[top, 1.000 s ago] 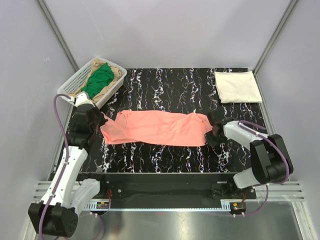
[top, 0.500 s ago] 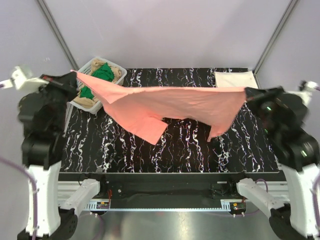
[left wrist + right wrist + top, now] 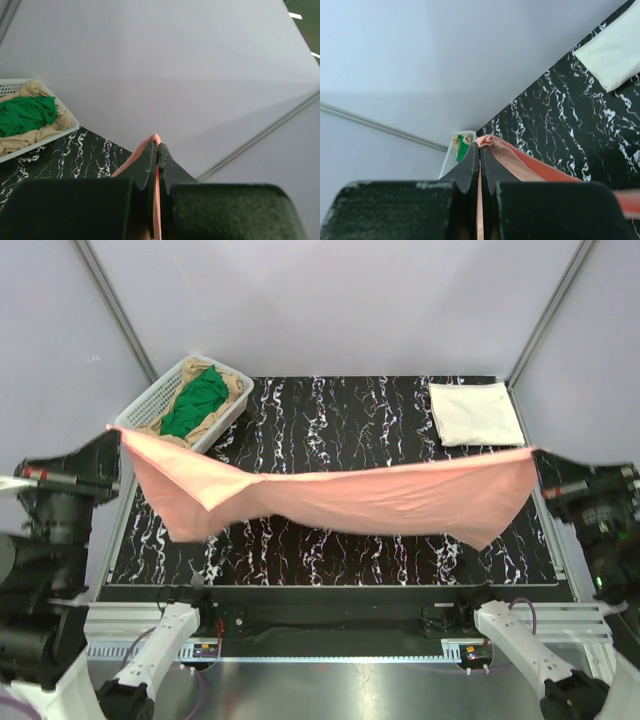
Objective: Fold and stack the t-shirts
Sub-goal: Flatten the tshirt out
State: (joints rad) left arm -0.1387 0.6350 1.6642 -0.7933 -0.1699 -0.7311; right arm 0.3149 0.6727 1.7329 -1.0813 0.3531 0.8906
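Four shirts, two grippers, one basket, one table. The pink shirt [image 3: 340,500] hangs in the air above the table [image 3: 340,420], stretched as a wide band from 9 o'clock to 3 o'clock. It sags in the middle, and a looser flap droops near its left end. The left gripper [image 3: 113,432] pinches its left top corner, jaws closed on the cloth, and the right gripper [image 3: 537,453] pinches the right top corner the same way. The cream shirt [image 3: 475,412] lies folded flat on the table at 2 o'clock. The basket [image 3: 150,400] sits at 10 o'clock and holds the green shirt [image 3: 195,400], crumpled on top of the tan shirt [image 3: 235,385].

Only the top view shows the whole pink span and both arms at the table's sides. The left wrist view adds the grip itself: its fingers [image 3: 147,167] are pressed together with a thin pink edge between them and a small fold poking past the tips. It also catches a basket corner with green and tan, but not the cream shirt. The right wrist view shows its fingers [image 3: 470,170] just as tight on a bunched pink corner, with cloth trailing toward 4 o'clock. The cream shirt is at 2 o'clock there, and the basket is small and far just beyond the tips
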